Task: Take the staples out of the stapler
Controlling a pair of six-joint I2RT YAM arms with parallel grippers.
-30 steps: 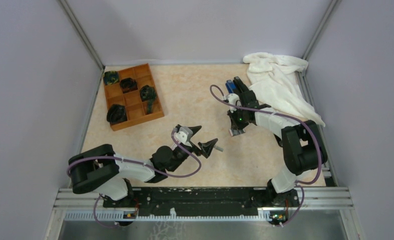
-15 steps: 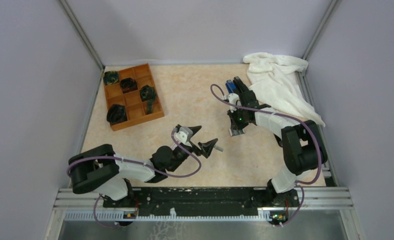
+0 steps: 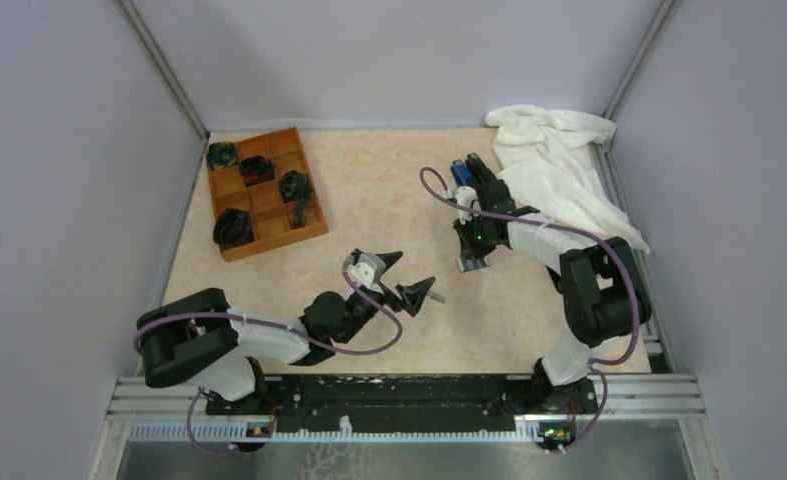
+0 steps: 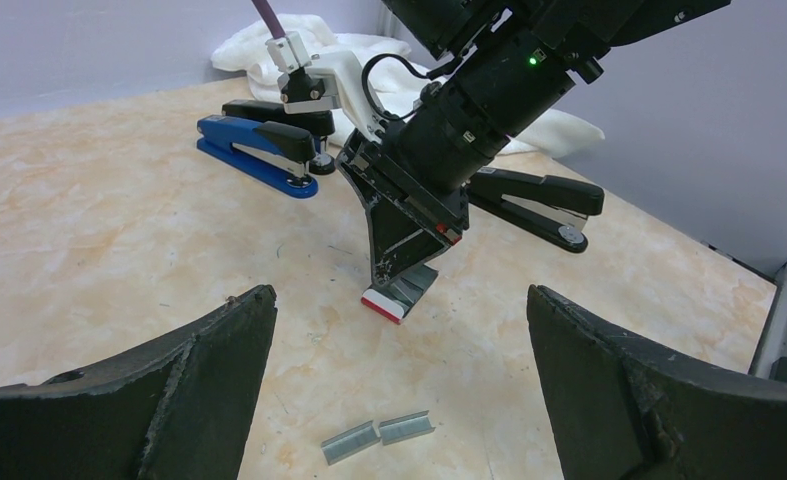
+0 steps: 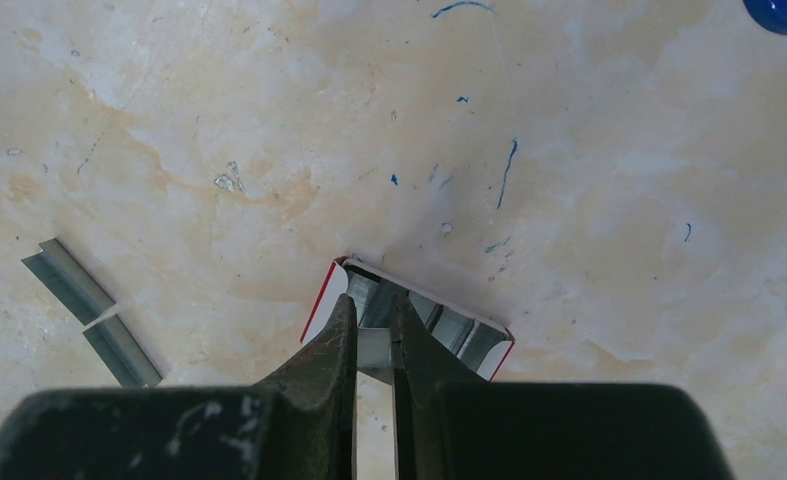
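From where I stand the job looks largely done. The left claw (image 3: 409,274) hangs wide open and empty, well above the table (image 4: 89,220). Just in front of it, towards the near side, lie the staples (image 4: 377,437): two short silvery-grey strips, end to end and nearly touching, flat on the bare surface and clear of everything else. They are tiny, thin and glinting, the sort of thing that would slide about or snap apart if pinched carelessly.

A little farther in, the right claw (image 5: 374,318) points down at a slant with its jaws drawn almost together. It is nipping the near edge of a small white-and-red box (image 4: 382,304) with more grey strips inside. Whether it has the wall or a strip, I cannot tell.

Beyond that, a blue stapler (image 4: 254,152) lies at the far left with the black stapler (image 4: 269,110) just behind it. A second black stapler (image 4: 539,200) sits to the right. All are closed, so I'd guess only tidying the loose strips remains, though their magazines are hidden.
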